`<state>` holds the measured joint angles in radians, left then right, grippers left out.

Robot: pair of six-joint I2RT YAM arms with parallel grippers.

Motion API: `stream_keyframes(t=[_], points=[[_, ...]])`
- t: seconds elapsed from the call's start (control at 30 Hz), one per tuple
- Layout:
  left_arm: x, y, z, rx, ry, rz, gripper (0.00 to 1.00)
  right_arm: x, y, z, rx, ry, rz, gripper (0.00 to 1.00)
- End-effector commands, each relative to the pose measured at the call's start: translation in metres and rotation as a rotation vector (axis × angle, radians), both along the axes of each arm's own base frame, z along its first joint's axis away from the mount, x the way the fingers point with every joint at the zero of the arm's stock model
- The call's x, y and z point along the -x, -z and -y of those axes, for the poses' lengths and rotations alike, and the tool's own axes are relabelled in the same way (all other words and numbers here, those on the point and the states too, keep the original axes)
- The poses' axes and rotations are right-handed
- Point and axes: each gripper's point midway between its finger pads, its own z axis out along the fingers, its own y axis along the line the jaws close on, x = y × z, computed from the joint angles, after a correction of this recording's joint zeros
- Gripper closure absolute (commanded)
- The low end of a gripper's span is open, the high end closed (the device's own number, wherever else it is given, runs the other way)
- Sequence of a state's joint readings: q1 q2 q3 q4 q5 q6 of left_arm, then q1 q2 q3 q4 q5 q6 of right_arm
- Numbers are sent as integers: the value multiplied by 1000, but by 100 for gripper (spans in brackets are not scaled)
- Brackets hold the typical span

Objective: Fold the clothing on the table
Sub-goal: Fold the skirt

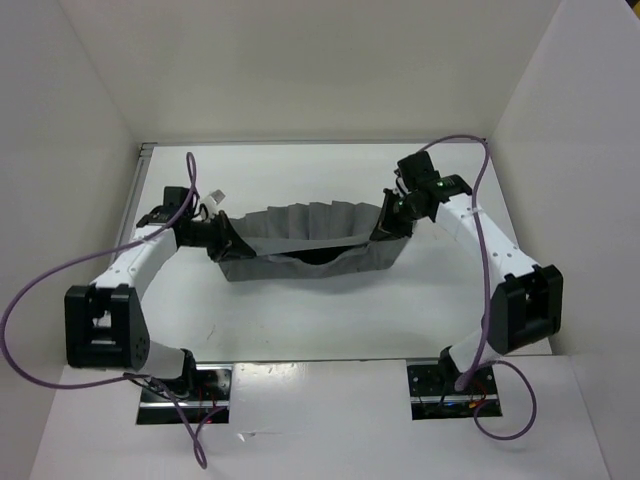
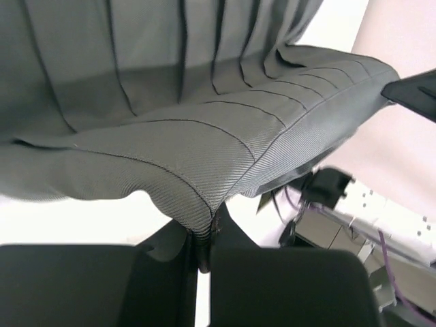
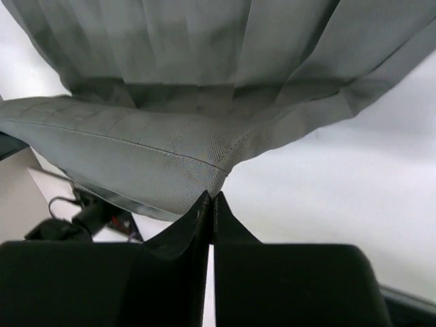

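Note:
The clothing [image 1: 310, 235] is a mid-grey pleated garment held up and stretched between both grippers over the white table [image 1: 300, 320], with its lower part sagging onto the surface. My left gripper [image 1: 228, 240] is shut on the garment's left end. In the left wrist view the clothing [image 2: 204, 129] bunches into the closed left gripper [image 2: 204, 235]. My right gripper [image 1: 385, 222] holds the right end. In the right wrist view a corner of the clothing [image 3: 170, 136] is pinched at the very tips of the right gripper [image 3: 212, 197].
White upright walls [image 1: 80, 120] enclose the table on the left, back and right. Purple cables [image 1: 30, 290] loop off both arms. The arm bases [image 1: 185, 385] sit at the near edge. The table's metal rim [image 1: 300, 143] runs along the back.

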<state>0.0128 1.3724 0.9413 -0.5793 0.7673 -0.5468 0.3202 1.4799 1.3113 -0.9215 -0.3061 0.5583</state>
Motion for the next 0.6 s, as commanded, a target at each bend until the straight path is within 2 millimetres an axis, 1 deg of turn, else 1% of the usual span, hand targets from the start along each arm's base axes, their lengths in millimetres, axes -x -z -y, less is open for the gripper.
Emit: stream_keyframes(t=[0.0, 0.03, 0.07, 0.1, 0.13, 0.17, 0.2, 0.23, 0.27, 0.3, 0.33, 0.37, 0.4, 0.43, 0.47, 0.5, 0.53, 0.57], points=[[-45, 10, -5, 4, -72, 13, 100, -57, -8, 3, 5, 11, 150, 95], [-59, 12, -5, 12, -84, 36, 100, -68, -6, 2, -9, 14, 163, 95], [-70, 17, -6, 7, -104, 26, 100, -79, -1, 4, -26, 25, 165, 95], [-90, 27, -7, 10, -127, 0, 99, -105, 6, 1, -45, 30, 197, 90], [-106, 31, -12, 9, -155, -2, 90, -120, 10, 2, -49, 42, 217, 83], [-123, 31, -12, 19, -169, 19, 89, -139, 13, 10, -51, 68, 240, 83], [-139, 45, -15, 46, -219, -30, 86, -170, 13, 10, -61, 82, 288, 83], [-171, 26, -22, 70, -254, 53, 78, -186, 9, 14, -66, 94, 320, 78], [-187, 20, -26, 91, -284, 72, 49, -202, 3, 18, -57, 102, 368, 71], [-197, 18, -24, 127, -286, 72, 42, -220, -17, 23, -59, 121, 432, 71], [-209, 2, -29, 151, -318, 94, 39, -226, -25, 23, -52, 105, 463, 71], [-222, -19, -36, 155, -324, 152, 35, -231, -42, 23, -52, 97, 499, 67], [-222, -34, -36, 157, -322, 174, 23, -229, -48, 25, -40, 94, 513, 64], [-220, -33, -42, 102, -345, 183, 19, -222, -68, 29, -21, 80, 560, 63], [-216, -54, -45, 78, -355, 235, 15, -217, -72, 30, 17, 80, 576, 59], [-210, -52, -52, 56, -371, 236, 15, -211, -77, 24, 37, 58, 589, 57], [-203, -51, -52, 40, -368, 245, 15, -199, -74, 26, 77, 27, 575, 57], [-191, -62, -50, 49, -358, 266, 15, -194, -65, 30, 105, 20, 545, 57]])
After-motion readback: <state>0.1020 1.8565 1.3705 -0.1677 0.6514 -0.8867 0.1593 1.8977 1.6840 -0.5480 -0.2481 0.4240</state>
